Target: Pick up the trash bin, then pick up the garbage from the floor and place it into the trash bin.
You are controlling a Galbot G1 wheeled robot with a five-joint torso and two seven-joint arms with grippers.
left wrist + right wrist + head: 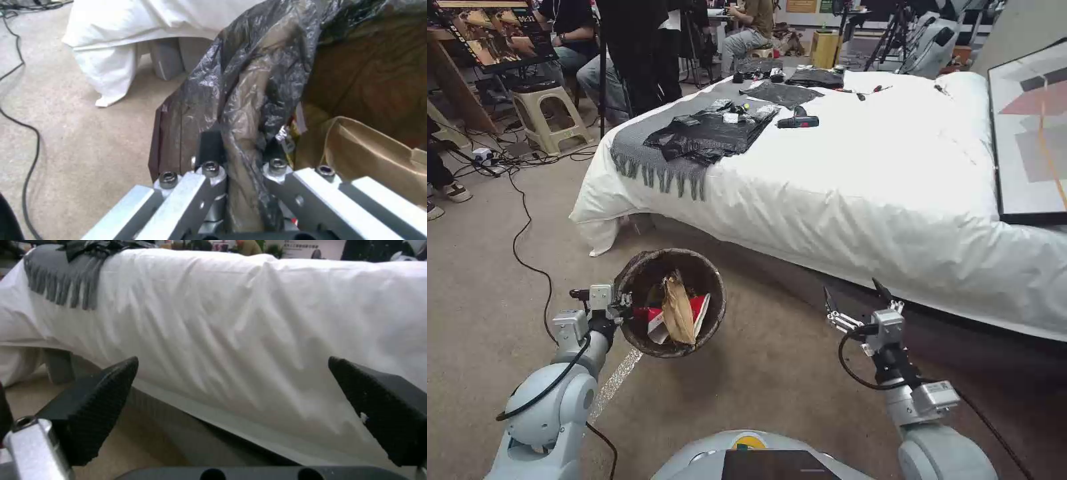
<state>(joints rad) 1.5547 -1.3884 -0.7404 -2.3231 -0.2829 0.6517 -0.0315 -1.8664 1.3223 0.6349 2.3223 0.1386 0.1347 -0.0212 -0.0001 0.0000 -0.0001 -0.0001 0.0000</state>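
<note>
Clamped tight on the bagged rim of the trash bin [249, 110], left gripper [242, 151] with one finger outside the wall and one inside, crinkly dark liner bunched between. Held off the carpet [774, 380] at the robot's left front, mouth tilted toward the camera, near the corner of the white-sheeted bed [854, 180]. Inside already: crumpled brown paper bag [679, 312], red-and-white paper cup [697, 312] tucked beside it. Looks light, a thin plastic bucket with paper scraps, so no strain expected on that one-sided pinch; likely to swing or tip, though, hanging from a single point on the rim. Liner film slick and loose, probably prone to sliding over the rim, so best gripped where plastic wall backs the bag, as here.

Out to the right: right gripper [857, 297] spread wide, holding nothing, hovering low just short of the bed's side. Black cable [527, 233] snaking across the carpet at left.
</note>
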